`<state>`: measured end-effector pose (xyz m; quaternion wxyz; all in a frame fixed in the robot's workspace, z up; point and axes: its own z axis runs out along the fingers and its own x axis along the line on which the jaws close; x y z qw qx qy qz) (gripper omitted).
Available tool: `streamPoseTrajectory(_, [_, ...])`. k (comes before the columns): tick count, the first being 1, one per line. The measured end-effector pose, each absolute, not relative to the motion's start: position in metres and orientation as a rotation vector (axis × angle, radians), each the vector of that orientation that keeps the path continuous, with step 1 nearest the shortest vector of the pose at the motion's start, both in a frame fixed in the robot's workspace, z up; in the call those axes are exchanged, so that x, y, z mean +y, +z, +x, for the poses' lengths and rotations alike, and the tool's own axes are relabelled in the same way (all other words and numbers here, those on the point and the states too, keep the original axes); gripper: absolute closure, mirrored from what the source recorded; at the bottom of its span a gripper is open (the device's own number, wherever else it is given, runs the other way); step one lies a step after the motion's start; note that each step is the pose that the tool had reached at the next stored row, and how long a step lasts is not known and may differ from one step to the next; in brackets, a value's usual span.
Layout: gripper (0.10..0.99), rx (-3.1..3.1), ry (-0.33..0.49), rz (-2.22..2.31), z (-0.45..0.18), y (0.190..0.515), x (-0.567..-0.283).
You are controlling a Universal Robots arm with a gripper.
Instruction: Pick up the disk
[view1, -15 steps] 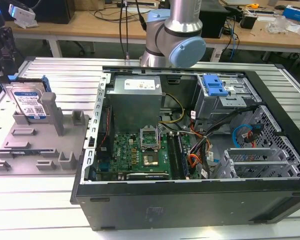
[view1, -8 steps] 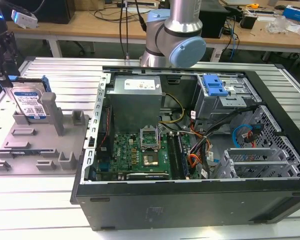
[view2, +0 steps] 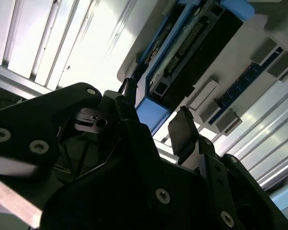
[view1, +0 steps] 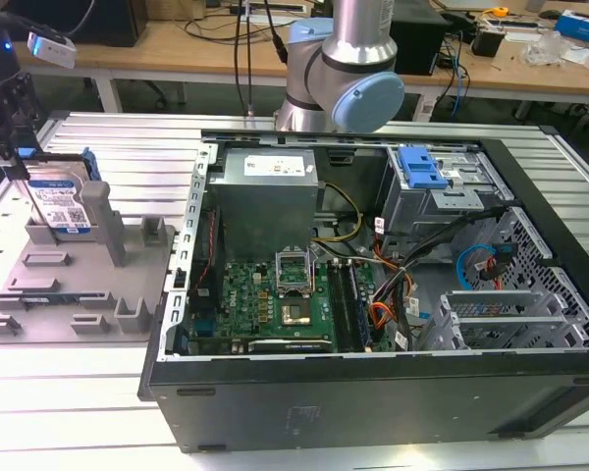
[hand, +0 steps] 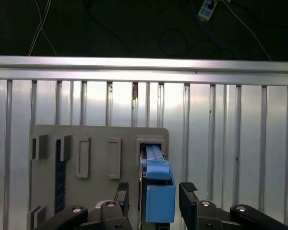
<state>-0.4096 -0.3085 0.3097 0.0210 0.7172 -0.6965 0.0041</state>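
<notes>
The disk (view1: 59, 204) stands on edge in a slot of the grey fixture plate (view1: 49, 294) at the exterior view's left, its white-and-blue label facing outward. My gripper (view1: 16, 157) hangs just over its upper end. In the first wrist view the disk's blue side rail (hand: 158, 196) lies between the two black fingertips (hand: 187, 189), with a gap on each side. My gripper (hand: 154, 191) is open. In the second wrist view the disk (view2: 182, 52) and its blue rail end sit between the spread fingers (view2: 181, 128) of my gripper (view2: 153, 115).
Grey upright posts (view1: 108, 221) stand on the plate beside the disk. An open computer case (view1: 373, 294) with a blue drive caddy (view1: 419, 167) takes up the slatted aluminium table (view1: 128, 137) at the exterior view's right. The arm's base (view1: 339, 69) rises behind the case.
</notes>
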Motion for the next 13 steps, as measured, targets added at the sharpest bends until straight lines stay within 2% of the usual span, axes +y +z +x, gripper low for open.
streamPoseTrajectory(13, [0.545,-2.161,0.013,2.221,-0.4096,0.3002,-0.308])
